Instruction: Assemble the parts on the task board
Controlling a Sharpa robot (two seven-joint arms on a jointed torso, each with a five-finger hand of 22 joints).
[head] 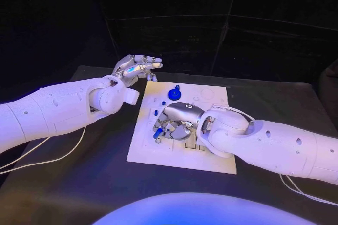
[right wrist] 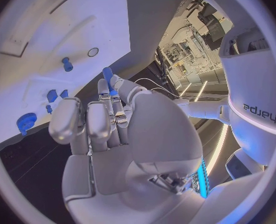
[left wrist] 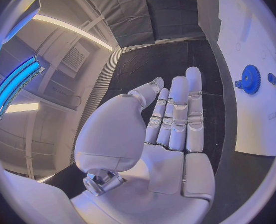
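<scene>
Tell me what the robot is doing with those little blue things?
It is putting small blue parts together on the white task board. The right hand is well above the middle of the board and pinches a blue peg in its fingertips. A blue gear sits on the board near its far edge, and more small blue pieces are on the board. The left hand is raised off the board's far corner, fingers straight, holding nothing.
</scene>
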